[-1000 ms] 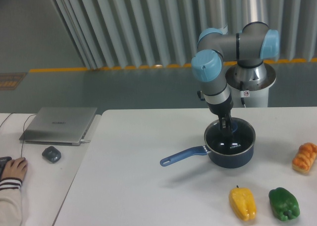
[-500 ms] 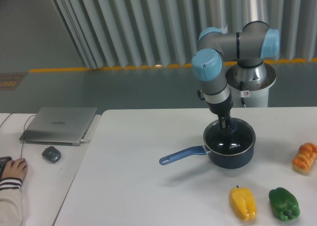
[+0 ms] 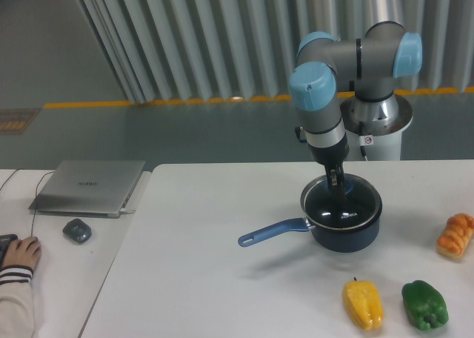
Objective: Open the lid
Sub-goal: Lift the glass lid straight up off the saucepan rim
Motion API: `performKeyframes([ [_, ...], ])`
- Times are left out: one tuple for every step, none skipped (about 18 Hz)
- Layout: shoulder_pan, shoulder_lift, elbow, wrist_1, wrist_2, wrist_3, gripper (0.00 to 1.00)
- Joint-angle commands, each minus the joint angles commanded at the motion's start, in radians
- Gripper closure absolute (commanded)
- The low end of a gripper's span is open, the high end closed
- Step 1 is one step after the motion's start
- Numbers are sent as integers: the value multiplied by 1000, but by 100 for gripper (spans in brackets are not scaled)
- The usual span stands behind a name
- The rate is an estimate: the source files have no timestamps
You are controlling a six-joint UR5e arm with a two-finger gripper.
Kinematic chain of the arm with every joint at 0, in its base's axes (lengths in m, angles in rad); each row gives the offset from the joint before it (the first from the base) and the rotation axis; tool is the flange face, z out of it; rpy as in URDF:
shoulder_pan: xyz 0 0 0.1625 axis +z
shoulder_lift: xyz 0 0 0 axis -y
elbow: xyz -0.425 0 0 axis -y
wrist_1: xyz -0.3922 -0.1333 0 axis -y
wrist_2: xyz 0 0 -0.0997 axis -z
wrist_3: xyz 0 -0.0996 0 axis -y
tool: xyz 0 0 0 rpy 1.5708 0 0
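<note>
The dark glass lid (image 3: pixel 326 207) with its thin silver rim sits tilted just above the dark blue saucepan (image 3: pixel 354 234), shifted a little to the left of the pan's mouth. My gripper (image 3: pixel 338 193) comes down from above onto the lid's centre and is shut there. Its fingers hide the knob. The pan's long blue handle (image 3: pixel 270 234) points left across the white table (image 3: pixel 207 279).
A yellow pepper (image 3: pixel 363 302) and a green pepper (image 3: pixel 424 305) lie at the front right, and a piece of bread (image 3: pixel 455 234) at the right edge. To the left are a laptop (image 3: pixel 89 186), a mouse (image 3: pixel 77 230) and a person's hand (image 3: pixel 18 253). The arm's base (image 3: pixel 378 123) stands behind the pan.
The arm has risen slightly, and the lid has come up with it and moved a little left off the pan's rim. The saucepan stays in place.
</note>
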Motion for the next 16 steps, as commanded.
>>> performKeyframes([
  [8,2,5,0,-20,0,42],
  [17,3,8,-2,-32,0,42],
  [26,9,9,-3,-37,0,42],
  [32,21,11,-2,-39,0,43],
  [34,23,12,-3,-45,0,44],
  [40,26,14,-3,-52,0,44],
  [54,32,17,-5,-61,0,44],
  [64,40,21,-9,-77,0,44],
  [75,40,23,-17,-88,2,44],
  [80,41,23,-20,-89,2,44],
  [80,41,23,-21,-89,2,44],
  [80,41,26,-21,-89,2,44],
  [81,43,26,-23,-88,2,44],
  [81,48,25,-23,-88,2,44],
  [83,48,26,-23,-88,2,44],
  [83,48,28,-21,-88,2,44],
])
